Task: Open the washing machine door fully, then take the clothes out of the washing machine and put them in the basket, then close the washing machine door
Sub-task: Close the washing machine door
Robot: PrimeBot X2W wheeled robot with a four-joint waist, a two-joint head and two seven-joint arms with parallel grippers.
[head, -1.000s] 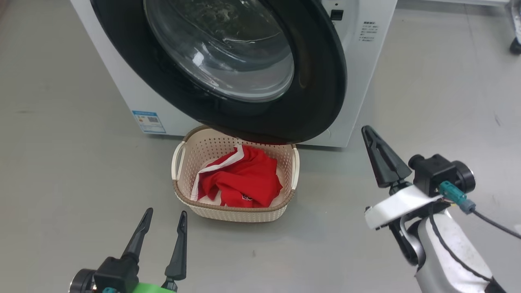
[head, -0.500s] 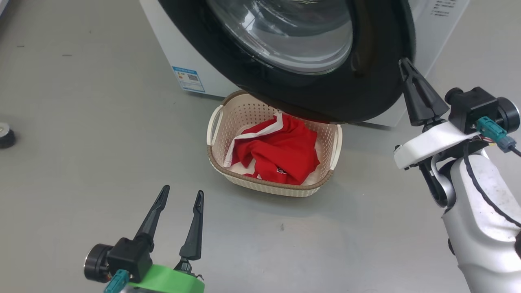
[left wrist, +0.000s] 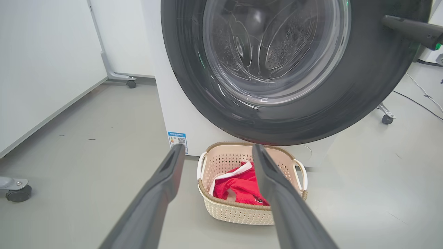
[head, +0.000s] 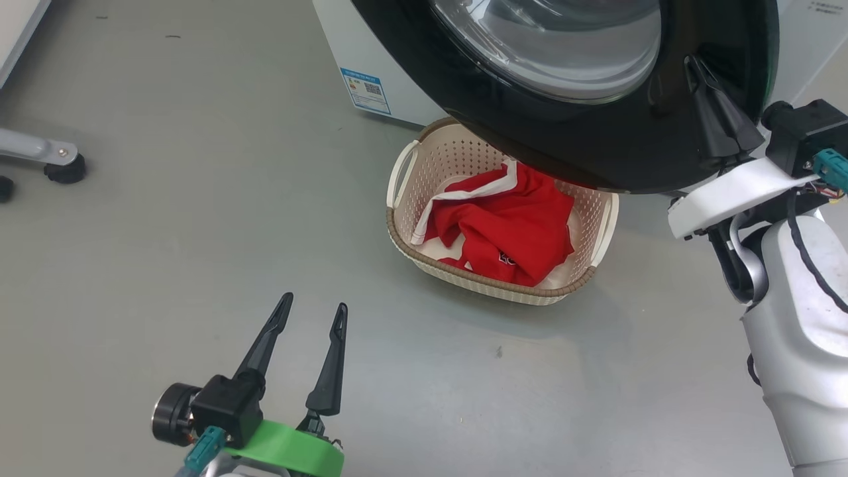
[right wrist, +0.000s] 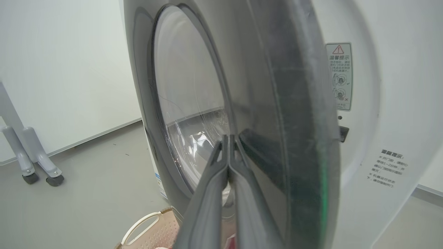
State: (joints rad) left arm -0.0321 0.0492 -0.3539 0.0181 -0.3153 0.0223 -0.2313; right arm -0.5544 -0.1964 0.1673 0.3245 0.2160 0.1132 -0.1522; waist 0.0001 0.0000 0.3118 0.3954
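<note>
Since the clothes (head: 503,225) lay in the basket (head: 464,277) beyond the spread left gripper (head: 315,301), closing was in hand. The right gripper (right wrist: 228,138), fingers pressed together, rested against the washing machine door (head: 563,146); a steady push seemed next.

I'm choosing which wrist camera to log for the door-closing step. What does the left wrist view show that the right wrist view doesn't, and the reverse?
Left wrist view adds: the washing machine door face-on, the drum through its glass, a blue label, the open left gripper. Right wrist view adds: that door edge-on, ajar from the washing machine, and a warning sticker. Both: door, washing machine, the basket, the shut right gripper, grey floor.
</note>
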